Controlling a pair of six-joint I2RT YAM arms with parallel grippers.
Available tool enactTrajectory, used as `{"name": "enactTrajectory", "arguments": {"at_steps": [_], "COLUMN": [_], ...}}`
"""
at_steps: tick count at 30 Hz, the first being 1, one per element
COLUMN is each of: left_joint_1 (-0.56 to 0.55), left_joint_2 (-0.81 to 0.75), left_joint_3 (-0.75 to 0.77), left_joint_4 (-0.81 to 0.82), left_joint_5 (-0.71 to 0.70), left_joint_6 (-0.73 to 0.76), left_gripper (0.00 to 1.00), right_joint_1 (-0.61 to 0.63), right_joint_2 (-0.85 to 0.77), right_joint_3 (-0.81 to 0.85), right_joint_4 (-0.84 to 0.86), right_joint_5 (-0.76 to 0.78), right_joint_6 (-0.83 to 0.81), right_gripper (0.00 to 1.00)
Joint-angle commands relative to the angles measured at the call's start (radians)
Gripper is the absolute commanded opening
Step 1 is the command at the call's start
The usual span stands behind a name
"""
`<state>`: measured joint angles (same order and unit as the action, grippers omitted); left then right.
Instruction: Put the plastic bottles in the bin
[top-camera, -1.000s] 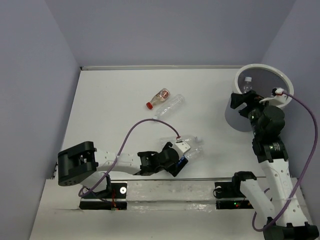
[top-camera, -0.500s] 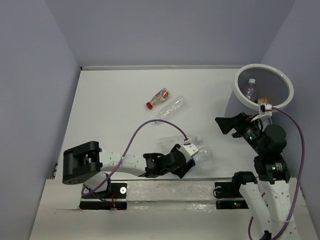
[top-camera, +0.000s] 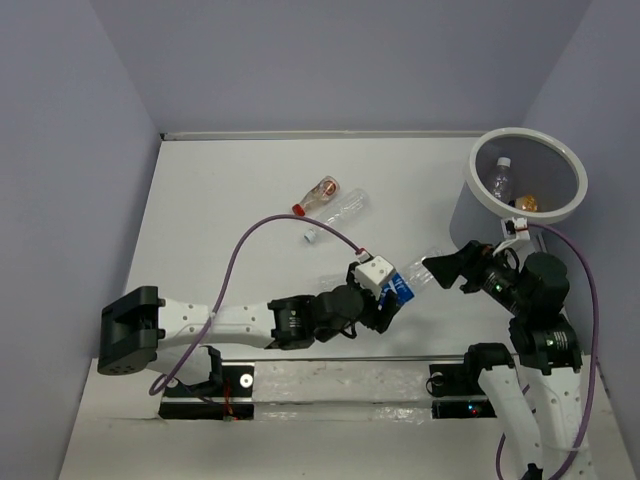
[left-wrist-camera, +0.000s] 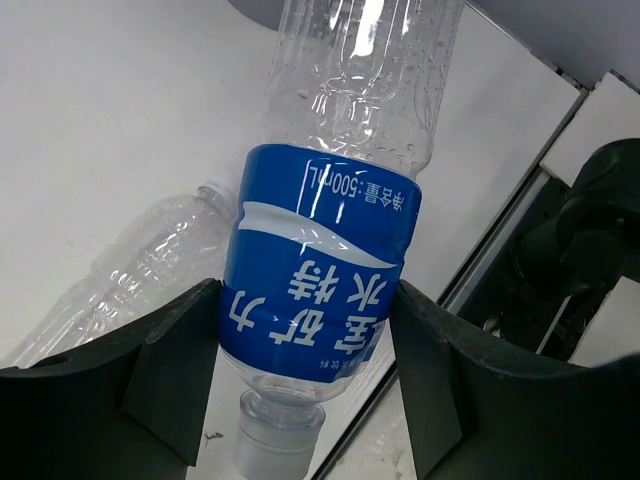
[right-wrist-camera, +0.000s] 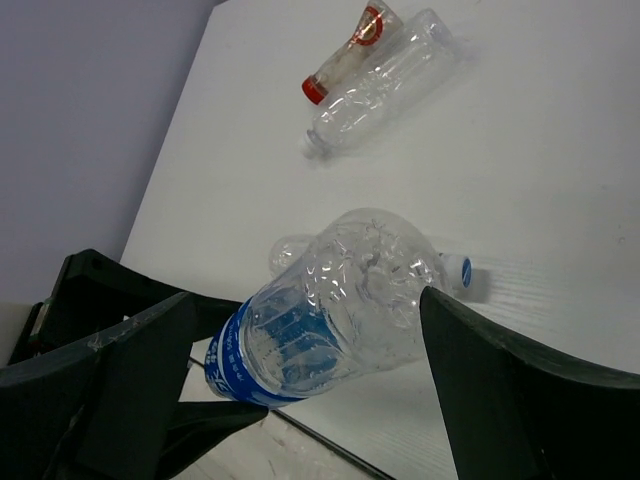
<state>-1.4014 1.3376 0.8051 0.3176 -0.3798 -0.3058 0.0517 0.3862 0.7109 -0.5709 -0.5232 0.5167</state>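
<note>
My left gripper (top-camera: 388, 290) is shut on the clear bottle with the blue label (top-camera: 408, 281) and holds it above the table, base pointing right; the left wrist view (left-wrist-camera: 318, 290) shows the jaws on its label. My right gripper (top-camera: 440, 268) is open, its fingers either side of that bottle's base (right-wrist-camera: 330, 300), not touching. The tiny red-capped bottle (top-camera: 320, 194) and a plain clear bottle (top-camera: 342, 211) lie at the table's middle. Another clear bottle (left-wrist-camera: 120, 285) lies under the held one. The bin (top-camera: 560, 160) stands far right with the orange bottle (top-camera: 527, 203) and a clear bottle (top-camera: 500, 180) inside.
The table's near edge with a metal rail (top-camera: 330, 355) runs just below the held bottle. Purple walls close the left, back and right sides. Each arm trails a purple cable (top-camera: 255, 235).
My left gripper has lifted the blue-label bottle and carried it right. My right gripper has left the bin and come down and left, open, around the bottle's base.
</note>
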Motion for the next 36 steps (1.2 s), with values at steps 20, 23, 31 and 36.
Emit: {"name": "enactTrajectory", "arguments": {"at_steps": [20, 23, 31, 36], "left_joint_1": [-0.004, -0.004, -0.004, -0.004], "left_joint_2": [-0.094, -0.083, -0.071, -0.081], "left_joint_3": [-0.076, -0.083, -0.053, -0.053], "left_joint_4": [0.293, 0.331, 0.347, 0.341], "left_joint_5": [-0.180, -0.153, -0.099, -0.067], "left_joint_6": [0.031, 0.048, 0.066, 0.076], "left_gripper": [0.48, 0.48, 0.49, 0.61], "right_joint_1": [-0.007, -0.007, -0.007, -0.007], "right_joint_2": [0.100, 0.103, 0.129, 0.154], "right_joint_3": [-0.088, -0.145, -0.174, -0.140], "right_joint_4": [0.178, 0.348, 0.600, 0.635], "right_joint_5": [-0.129, -0.249, -0.252, -0.183], "right_joint_6": [0.078, 0.172, 0.301, 0.306], "right_gripper": [1.00, 0.99, 0.65, 0.52]}}
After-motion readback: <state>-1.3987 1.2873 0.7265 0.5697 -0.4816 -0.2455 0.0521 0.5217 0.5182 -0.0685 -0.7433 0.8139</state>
